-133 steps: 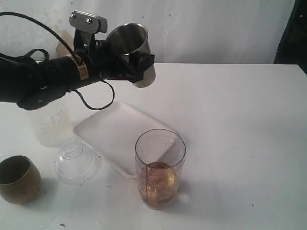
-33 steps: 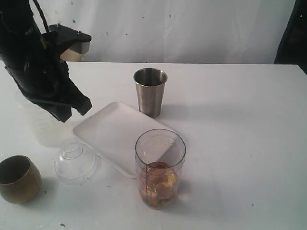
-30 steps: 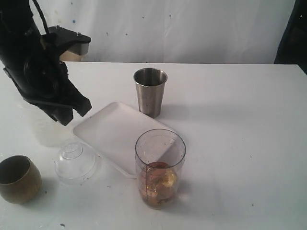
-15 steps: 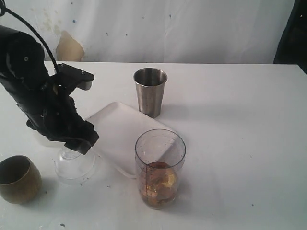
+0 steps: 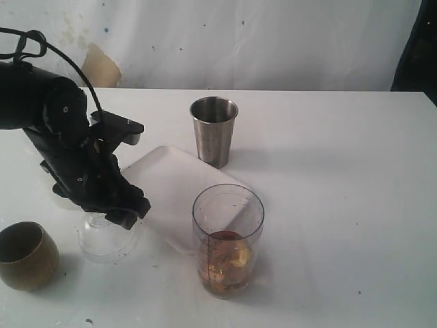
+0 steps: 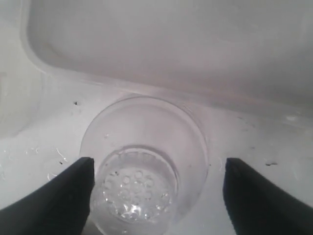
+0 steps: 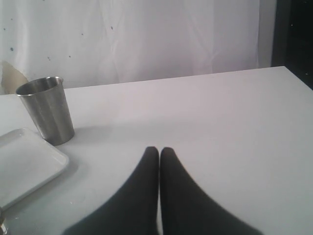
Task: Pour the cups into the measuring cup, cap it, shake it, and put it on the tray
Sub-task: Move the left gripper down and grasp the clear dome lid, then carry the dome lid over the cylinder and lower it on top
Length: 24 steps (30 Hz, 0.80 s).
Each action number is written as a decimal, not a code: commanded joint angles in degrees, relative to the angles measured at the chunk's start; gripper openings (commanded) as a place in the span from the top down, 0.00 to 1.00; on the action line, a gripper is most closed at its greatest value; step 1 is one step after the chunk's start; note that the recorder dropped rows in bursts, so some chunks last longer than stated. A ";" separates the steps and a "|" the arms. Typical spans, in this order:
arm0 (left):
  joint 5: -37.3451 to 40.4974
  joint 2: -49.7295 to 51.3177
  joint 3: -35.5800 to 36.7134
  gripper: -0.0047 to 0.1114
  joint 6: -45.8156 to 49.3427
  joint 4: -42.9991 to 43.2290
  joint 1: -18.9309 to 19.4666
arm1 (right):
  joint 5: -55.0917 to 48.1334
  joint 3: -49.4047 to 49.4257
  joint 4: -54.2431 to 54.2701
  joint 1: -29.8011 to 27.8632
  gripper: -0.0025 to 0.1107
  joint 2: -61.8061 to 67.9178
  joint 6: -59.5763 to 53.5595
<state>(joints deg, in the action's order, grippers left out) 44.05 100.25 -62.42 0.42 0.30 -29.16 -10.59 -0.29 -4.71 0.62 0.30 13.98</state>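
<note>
The clear measuring cup (image 5: 227,239) stands at the front with gold-brown pieces at its bottom. Behind it lies the white tray (image 5: 171,188) (image 6: 166,44) (image 7: 24,164), and the steel tumbler (image 5: 214,131) (image 7: 46,110) stands upright beyond the tray. The brass cup (image 5: 26,254) sits at the front left. A clear domed cap (image 5: 107,236) (image 6: 142,166) with a perforated top rests left of the tray. My left gripper (image 5: 126,213) (image 6: 159,188) hangs open just over it, a finger on each side. My right gripper (image 7: 159,152) is shut on nothing, high over bare table.
The frosted jar behind my left arm is hidden. A white wall with a tan stain (image 5: 101,68) backs the white table (image 5: 341,178).
My left arm set the steel tumbler down behind the tray, swung left, then came down over the domed cap. The brass cup and measuring cup stayed put.
</note>
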 commanded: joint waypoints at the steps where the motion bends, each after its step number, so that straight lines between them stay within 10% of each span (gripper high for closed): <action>1: 0.04 0.31 0.00 0.49 -0.42 0.29 -0.13 | 0.31 0.29 0.01 0.04 0.98 -0.30 -0.16; 10: 0.61 0.31 0.00 0.96 0.10 0.43 -0.13 | 0.31 0.29 0.01 0.04 0.98 -0.30 -0.16; 24: 19.60 -1.88 -15.41 0.96 1.15 -2.24 -0.24 | 0.31 0.29 0.12 0.04 0.98 -0.30 -0.16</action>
<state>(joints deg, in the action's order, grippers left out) 59.12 100.30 -74.80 1.27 0.00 -29.16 -10.59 -0.29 -4.71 0.62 0.30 13.98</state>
